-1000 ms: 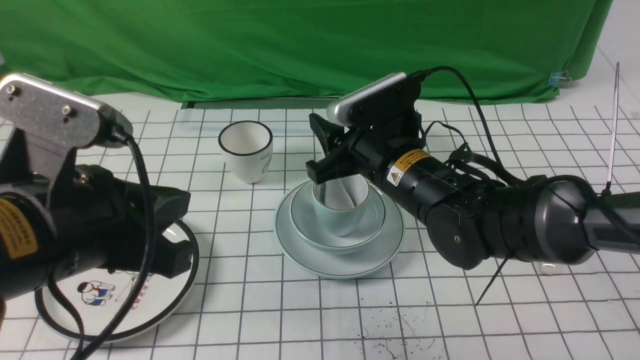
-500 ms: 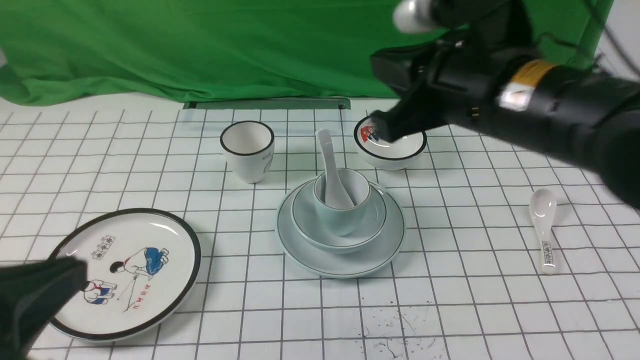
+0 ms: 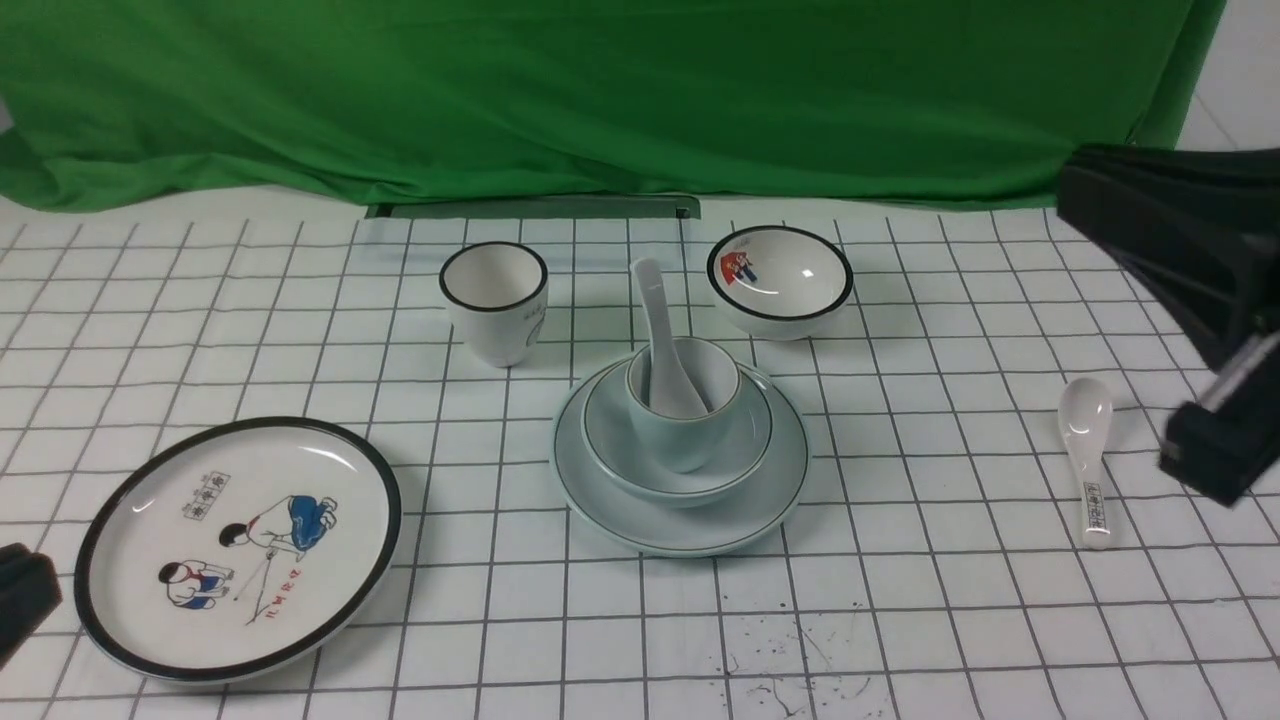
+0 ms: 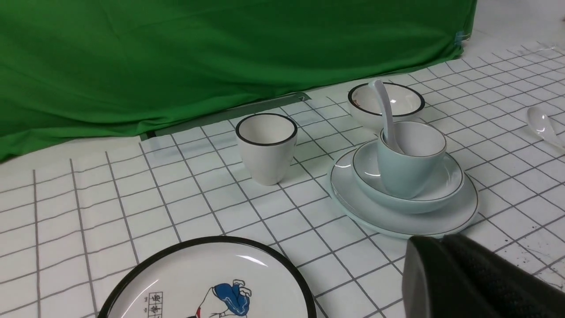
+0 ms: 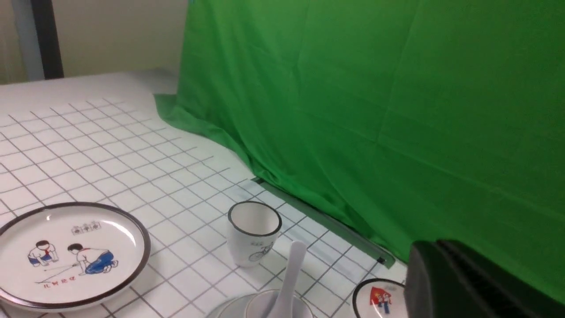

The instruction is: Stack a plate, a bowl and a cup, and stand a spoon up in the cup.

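Note:
The pale plate (image 3: 690,530) lies mid-table with the shallow bowl (image 3: 745,440) on it and the handleless cup (image 3: 685,440) in the bowl. A plain white spoon (image 3: 655,310) stands in the cup, handle leaning back. The same stack shows in the left wrist view: plate (image 4: 353,207), bowl (image 4: 437,185), cup (image 4: 401,172), spoon (image 4: 384,110). My right gripper (image 3: 1075,190) (image 5: 430,247) is shut and empty at the right edge, well clear of the stack. My left gripper (image 3: 40,595) (image 4: 435,240) is shut and empty at the lower left corner.
A black-rimmed white cup (image 3: 495,300) stands behind and left of the stack, a small cartoon bowl (image 3: 780,275) behind and right. A cartoon plate (image 3: 240,545) lies front left. A printed spoon (image 3: 1088,450) lies at the right. Green cloth hangs along the back.
My right gripper let go of the spoon above the cup, pulled away to the right edge and shut. The left arm drew back to the lower left corner. The stack has not moved.

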Controlling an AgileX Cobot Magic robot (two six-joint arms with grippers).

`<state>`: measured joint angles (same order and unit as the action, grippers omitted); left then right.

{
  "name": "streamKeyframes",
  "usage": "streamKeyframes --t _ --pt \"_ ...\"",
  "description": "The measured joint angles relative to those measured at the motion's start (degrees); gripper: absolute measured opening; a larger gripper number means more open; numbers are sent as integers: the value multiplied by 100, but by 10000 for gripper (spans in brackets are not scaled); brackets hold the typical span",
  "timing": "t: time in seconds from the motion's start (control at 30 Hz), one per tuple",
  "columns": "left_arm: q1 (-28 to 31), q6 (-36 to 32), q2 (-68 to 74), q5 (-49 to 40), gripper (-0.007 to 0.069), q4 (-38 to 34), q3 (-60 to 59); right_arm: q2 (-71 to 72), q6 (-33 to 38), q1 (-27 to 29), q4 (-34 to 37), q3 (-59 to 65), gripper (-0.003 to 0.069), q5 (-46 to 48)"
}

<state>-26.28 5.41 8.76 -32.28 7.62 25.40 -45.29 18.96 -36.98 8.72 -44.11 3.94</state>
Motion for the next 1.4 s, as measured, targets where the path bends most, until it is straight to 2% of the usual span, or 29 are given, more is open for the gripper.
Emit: streamKeyframes --t 0.2,0.63,0.7,0.83,1.0,1.07,1.1,1.13,1.2,1.3,1.4 --pt "0 -25 0 -5 -32 0 -4 611 7 0 0 138 34 134" --pt "0 -43 0 -5 -30 0 -4 642 23 0 0 138 60 134" --pt "0 -43 0 -5 -30 0 -4 718 23 0 0 244 27 134" --pt "0 -49 0 -5 -29 0 -4 1166 23 60 0 849 10 -70" --pt "0 -56 0 -5 -29 0 -4 2312 -132 931 0 2225 10 -394" --pt "0 -68 0 -5 -29 0 -4 3004 -201 1732 -57 3028 10 -350" --pt "0 -68 0 -5 -29 0 -4 3055 -200 1792 -72 3087 10 -342" --pt "0 -68 0 -5 -29 0 -4 3490 -396 2324 -290 3561 10 -302" --pt "0 -85 0 -5 -29 0 -4 3903 -851 2832 -587 3965 10 -232" --pt "0 -85 0 -5 -29 0 -4 4278 -1603 3291 -954 4307 10 -52" --pt "0 -85 0 -5 -29 0 -4 4493 -1962 3576 -1077 4450 10 110"
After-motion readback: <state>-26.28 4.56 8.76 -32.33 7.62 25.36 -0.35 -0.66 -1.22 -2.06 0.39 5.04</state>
